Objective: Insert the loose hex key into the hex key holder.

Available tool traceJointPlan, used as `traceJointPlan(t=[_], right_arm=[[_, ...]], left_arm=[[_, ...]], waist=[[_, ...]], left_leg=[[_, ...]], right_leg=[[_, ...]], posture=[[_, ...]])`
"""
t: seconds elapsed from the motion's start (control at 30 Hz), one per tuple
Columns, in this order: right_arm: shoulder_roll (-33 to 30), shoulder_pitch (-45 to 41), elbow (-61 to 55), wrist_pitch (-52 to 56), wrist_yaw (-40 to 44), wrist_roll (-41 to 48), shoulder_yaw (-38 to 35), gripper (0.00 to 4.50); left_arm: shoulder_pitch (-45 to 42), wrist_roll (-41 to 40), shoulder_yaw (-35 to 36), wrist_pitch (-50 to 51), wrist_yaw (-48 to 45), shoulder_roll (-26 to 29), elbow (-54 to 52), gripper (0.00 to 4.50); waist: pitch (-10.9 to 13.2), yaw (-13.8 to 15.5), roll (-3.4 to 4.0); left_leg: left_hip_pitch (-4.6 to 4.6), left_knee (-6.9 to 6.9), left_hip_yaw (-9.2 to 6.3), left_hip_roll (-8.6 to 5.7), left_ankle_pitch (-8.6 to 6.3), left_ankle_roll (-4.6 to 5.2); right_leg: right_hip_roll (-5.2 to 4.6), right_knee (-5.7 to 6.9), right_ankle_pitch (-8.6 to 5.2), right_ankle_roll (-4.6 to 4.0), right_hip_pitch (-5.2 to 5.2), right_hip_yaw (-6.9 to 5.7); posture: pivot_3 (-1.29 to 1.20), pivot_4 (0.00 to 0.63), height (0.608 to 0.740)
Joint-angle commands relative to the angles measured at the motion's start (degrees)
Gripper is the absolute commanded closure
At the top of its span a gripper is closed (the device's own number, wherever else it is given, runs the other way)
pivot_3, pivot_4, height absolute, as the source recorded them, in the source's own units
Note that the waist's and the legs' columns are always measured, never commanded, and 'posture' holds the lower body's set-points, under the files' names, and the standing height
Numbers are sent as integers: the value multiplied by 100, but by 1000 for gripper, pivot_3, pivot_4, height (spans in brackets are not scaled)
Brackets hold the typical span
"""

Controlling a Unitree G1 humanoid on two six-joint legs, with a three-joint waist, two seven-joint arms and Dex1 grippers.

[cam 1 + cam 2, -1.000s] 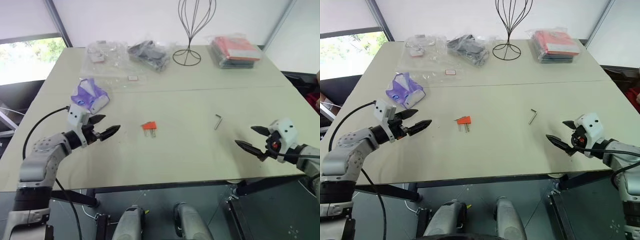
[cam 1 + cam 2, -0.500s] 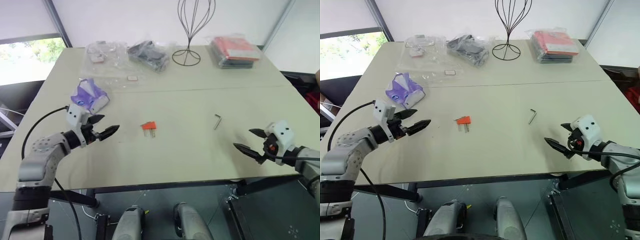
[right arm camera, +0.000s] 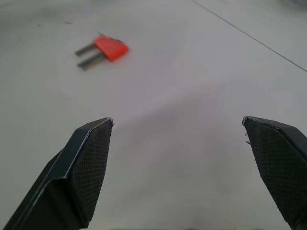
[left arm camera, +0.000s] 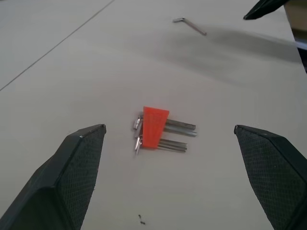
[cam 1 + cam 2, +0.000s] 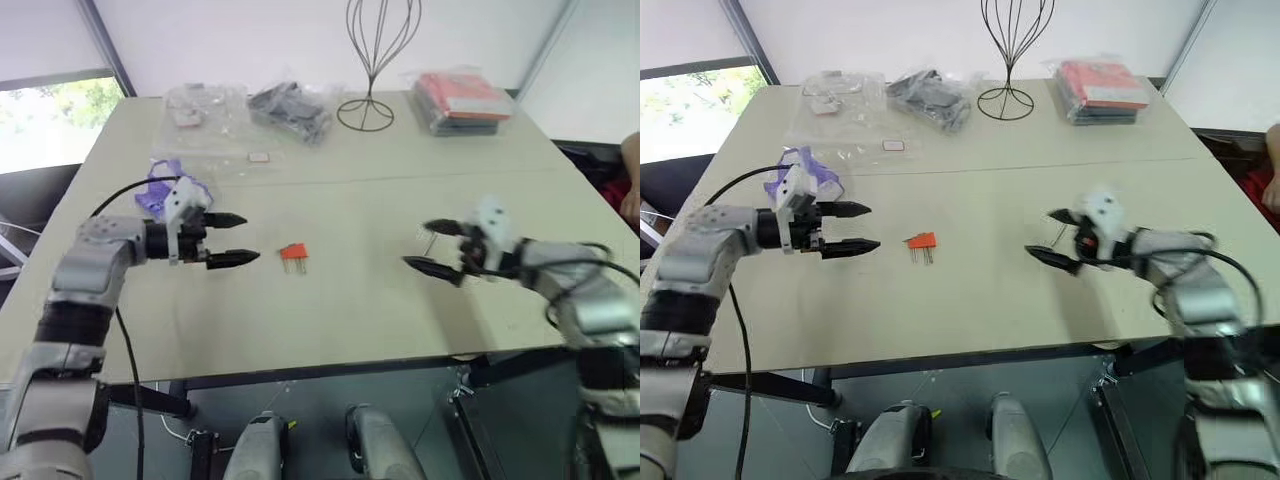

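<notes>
Both arms face inward over the worktop (image 5: 350, 320), jaws wide open and empty.

The small orange-red plastic hex key holder (image 5: 295, 252) lies just ahead of the left gripper (image 5: 232, 239); the thin grey L-shaped loose hex key (image 4: 189, 26) lies flat just beside the right gripper (image 5: 428, 247), the nearer one.

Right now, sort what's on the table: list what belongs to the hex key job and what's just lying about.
For the job:
- hex key holder, orange, lying mid-table
- loose hex key, lying apart from the holder
- left gripper, open
- right gripper, open

Lying about, along the table's far side and left:
- wire stand
- red packet
- clear plastic bags
- bag of dark parts
- purple-and-white pack
</notes>
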Motion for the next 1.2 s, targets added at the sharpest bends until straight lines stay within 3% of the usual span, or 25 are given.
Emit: traceJointPlan(t=[0.03, 0.23, 0.4, 0.77, 1.2], right_arm=[[511, -1024, 1567, -1031, 93, -706, 518, 0], [1639, -2567, 4543, -2390, 165, -1356, 858, 0], [2166, -3080, 5792, -3101, 383, -1694, 874, 0], [2920, -3464, 6555, -3503, 323, -2274, 834, 0], [3315, -3582, 6763, -3223, -5, -2371, 543, 0]], left_arm=[[-61, 122, -12, -254, -215, -31, 217, 16], [319, -32, 135, 49, -266, 25, -388, 16], [924, -271, 443, 476, -34, 232, -1250, 16], [1880, -594, 868, 1009, 675, 283, -2460, 16], [2327, -710, 929, 1059, 1188, 213, -2891, 16]], waist=[[0, -23, 0], [3, -13, -4], [3, -9, -4], [4, -114, -3], [4, -159, -3]], left_leg=[[2, -1, 2, 0, 0, 0], [-13, -21, -6, 5, 0, -1], [-70, -21, -21, 3, 2, -6], [-58, -9, -28, 5, 26, -48], [-35, -12, -32, 7, 34, -60]], right_leg=[[0, 2, 4, 7, -1, 0], [-12, 7, 6, 11, -21, -6], [-28, 49, 8, 12, -89, -6], [-25, 90, 15, -3, -102, -7], [-20, 97, 20, -11, -87, -8]], posture=[[0, 150, 740], [0, 150, 740], [0, 150, 740], [0, 150, 740], [0, 150, 740]])
